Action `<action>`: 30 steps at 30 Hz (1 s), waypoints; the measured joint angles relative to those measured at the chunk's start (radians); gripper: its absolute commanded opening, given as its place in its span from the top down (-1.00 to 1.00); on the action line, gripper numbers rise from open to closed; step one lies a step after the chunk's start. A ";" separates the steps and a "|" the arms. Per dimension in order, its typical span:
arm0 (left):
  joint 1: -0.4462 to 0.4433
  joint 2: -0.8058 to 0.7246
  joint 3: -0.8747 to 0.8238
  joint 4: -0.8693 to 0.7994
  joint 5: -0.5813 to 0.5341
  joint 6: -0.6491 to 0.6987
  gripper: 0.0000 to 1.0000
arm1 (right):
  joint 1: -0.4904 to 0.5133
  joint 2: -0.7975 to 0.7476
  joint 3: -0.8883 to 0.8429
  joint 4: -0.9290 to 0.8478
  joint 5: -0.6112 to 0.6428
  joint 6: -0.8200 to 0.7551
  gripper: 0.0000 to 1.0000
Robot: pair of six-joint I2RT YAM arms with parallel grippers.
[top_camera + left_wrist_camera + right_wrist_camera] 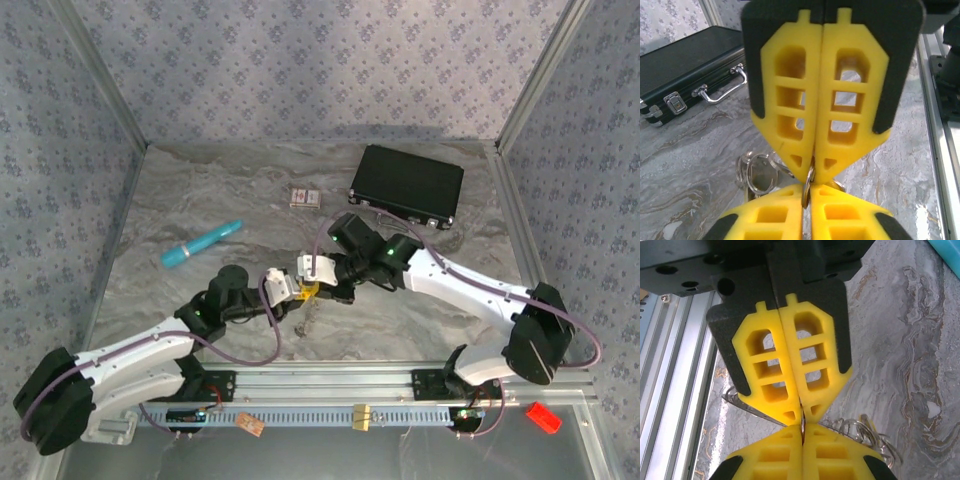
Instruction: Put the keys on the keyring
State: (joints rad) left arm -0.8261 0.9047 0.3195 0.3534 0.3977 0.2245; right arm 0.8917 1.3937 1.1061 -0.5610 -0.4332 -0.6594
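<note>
**Keyring pinched edge-on where both pairs of fingers meet, above the bench.**
In your left wrist view the keyring is a thin upright sliver, its edge running along the seam between the tips. Your left fingers clamp it from the left and your right fingers from the right, tip to tip. A tangle of silvery loops sits just beside, over the bench.

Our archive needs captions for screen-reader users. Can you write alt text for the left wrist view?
Two yellow-fingered pincers meet tip to tip, both shut on a thin metal ring seen edge-on. Silver loops sit just left of the tips, and a black case with silver latches lies on the marbled table behind.
</note>
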 measured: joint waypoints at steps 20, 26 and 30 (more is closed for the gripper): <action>0.000 0.046 -0.036 0.204 0.031 -0.029 1.00 | -0.158 -0.126 -0.229 0.327 -0.309 0.254 0.62; 0.000 0.048 -0.037 0.220 0.037 -0.040 1.00 | -0.158 -0.116 -0.229 0.330 -0.317 0.252 0.58; 0.000 0.048 -0.037 0.229 0.041 -0.043 1.00 | -0.156 -0.116 -0.229 0.319 -0.315 0.241 0.57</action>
State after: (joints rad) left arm -0.8257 0.9524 0.2825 0.5819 0.4385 0.1814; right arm 0.7357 1.2778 0.8776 -0.2417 -0.7486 -0.4187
